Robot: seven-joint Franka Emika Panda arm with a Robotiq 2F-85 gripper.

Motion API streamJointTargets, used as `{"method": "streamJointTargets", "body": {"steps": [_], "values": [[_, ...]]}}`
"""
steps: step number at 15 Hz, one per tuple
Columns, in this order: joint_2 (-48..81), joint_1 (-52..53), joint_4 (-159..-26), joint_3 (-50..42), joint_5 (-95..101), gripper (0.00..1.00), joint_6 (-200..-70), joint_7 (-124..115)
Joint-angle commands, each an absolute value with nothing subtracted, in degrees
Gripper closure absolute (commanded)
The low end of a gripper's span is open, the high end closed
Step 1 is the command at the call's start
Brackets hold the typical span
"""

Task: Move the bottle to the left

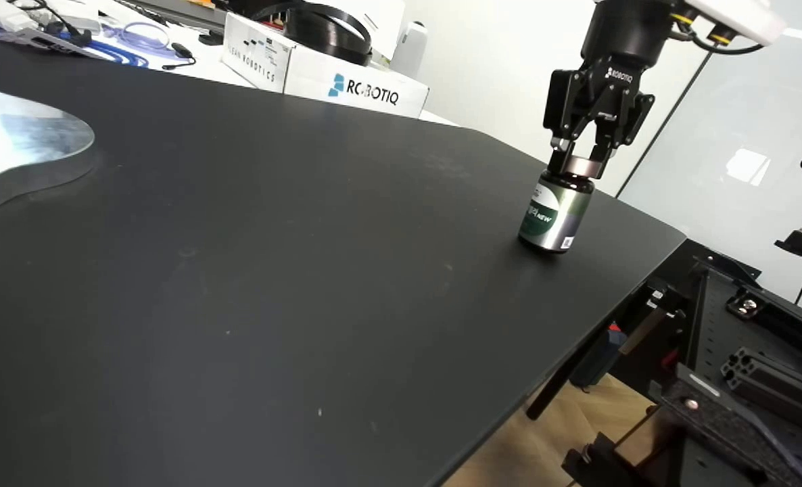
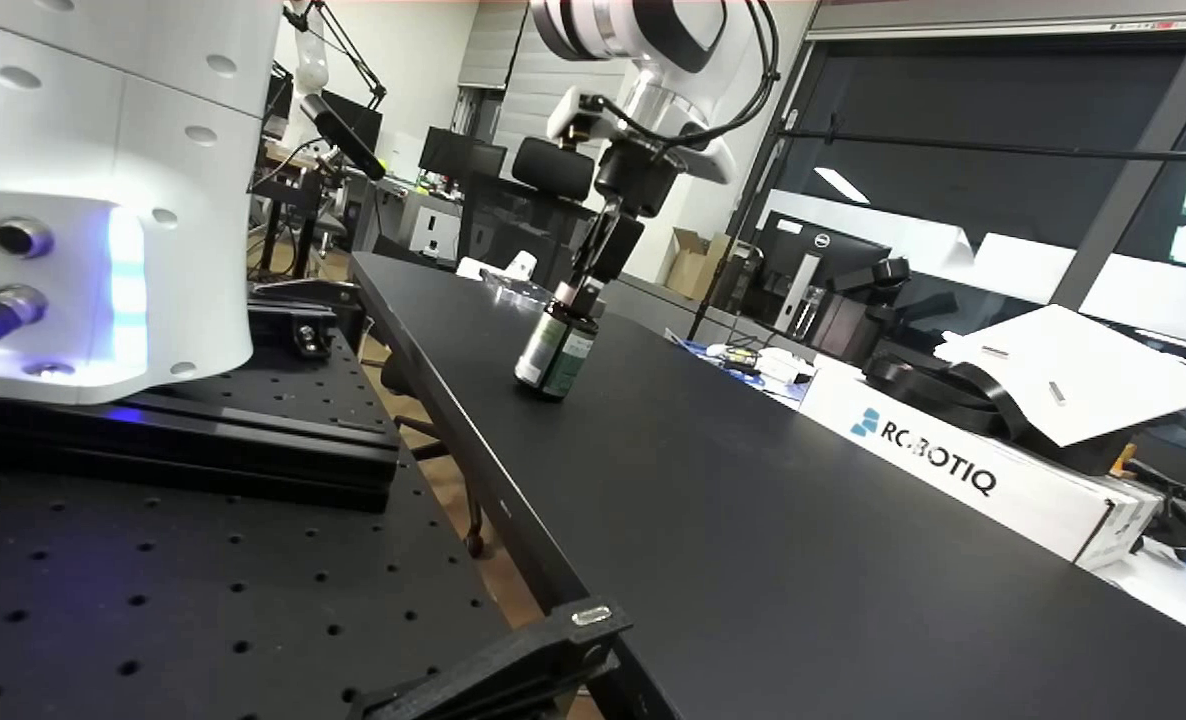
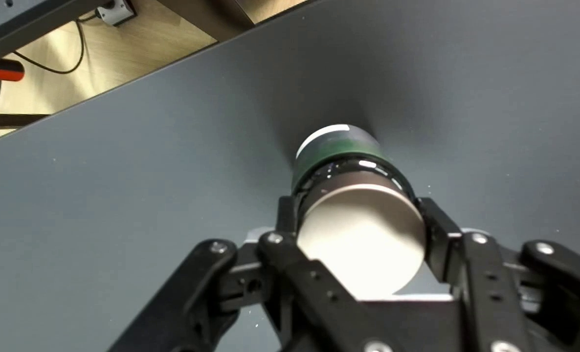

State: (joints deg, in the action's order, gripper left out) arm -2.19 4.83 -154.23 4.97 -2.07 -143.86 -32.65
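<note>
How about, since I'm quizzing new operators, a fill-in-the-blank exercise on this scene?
The gripper holds the bottle by its round, flat-topped ____.
In both exterior views, the white box is printed with the name ____.
In an exterior view, the bottle's green patch shows the English word ____.

Missing words: cap; ROBOTIQ; NEW.

The lid [image 3: 363, 249] of the bottle [image 1: 555, 215] fills the gap between the fingers [image 3: 438, 232] of my gripper [image 1: 579, 167]. Bare tabletop [image 1: 272, 284] offers me passage from the bottle to the silver plate [image 1: 22, 145], which obstructs the surface in an exterior view. Opposite my white base [image 2: 103, 170], a white Robotiq box [image 2: 1013, 500] borders the tabletop in both exterior views. On my base side, the table edge [image 1: 600, 321] runs near the bottle; past it, the perforated platform [image 2: 183, 600] and base occupy the space. There is no clearance beneath the bottle.
</note>
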Motion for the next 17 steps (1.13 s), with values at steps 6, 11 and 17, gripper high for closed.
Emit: {"method": "streamJointTargets", "body": {"steps": [6, 11, 17], "values": [[-10.88, 4.36, -158.66, 5.20, -3.82, 0.02, -144.22, -31.72], [-24.54, 4.65, -158.68, 4.20, -11.13, 0.00, -135.40, -25.31], [-27.76, 3.69, -157.00, 3.94, -14.11, 0.00, -128.46, -21.08]]}}
